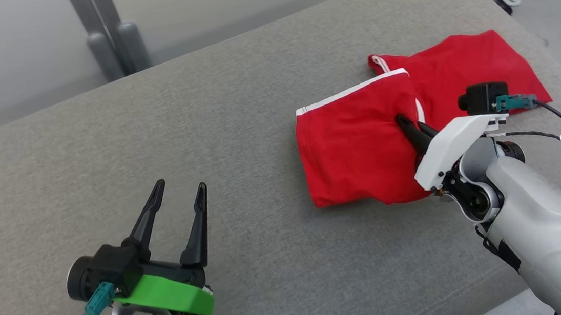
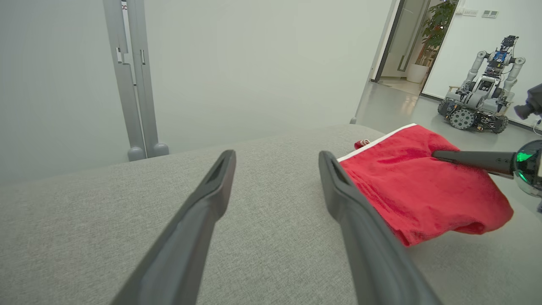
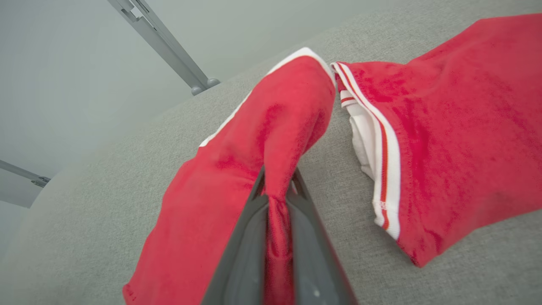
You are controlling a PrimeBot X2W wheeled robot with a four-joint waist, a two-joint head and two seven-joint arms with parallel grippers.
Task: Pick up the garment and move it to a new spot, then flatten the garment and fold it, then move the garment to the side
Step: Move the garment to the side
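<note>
Two garments – red, with white trim – are at the right part of the grey cushion (image 1: 154, 128), one held up by the right gripper, the other beyond it to the far right. The left one is folded, and the other lies toward the far right edge. The right gripper (image 1: 410, 122) comes in from the near right, and in the right wrist view its jaws are clamped together on a raised ridge of cloth at the right edge of the folded garment. The left gripper (image 1: 180, 184) is at the near left, well apart from the cloth. Its jaws are spread with nothing between them, its fingers point toward the far side, and both garments are off to its right. By my reading this is the folded garment being moved to the side. The right arm is much the nearer and has the hold, so the lift falls to it. The bare cushion lies to the left, but the move probably goes the other way – toward the far right. With the pinch at its right edge, the folded garment would likely hang to the left of the gripper and the far right one stay on the cushion.
</note>
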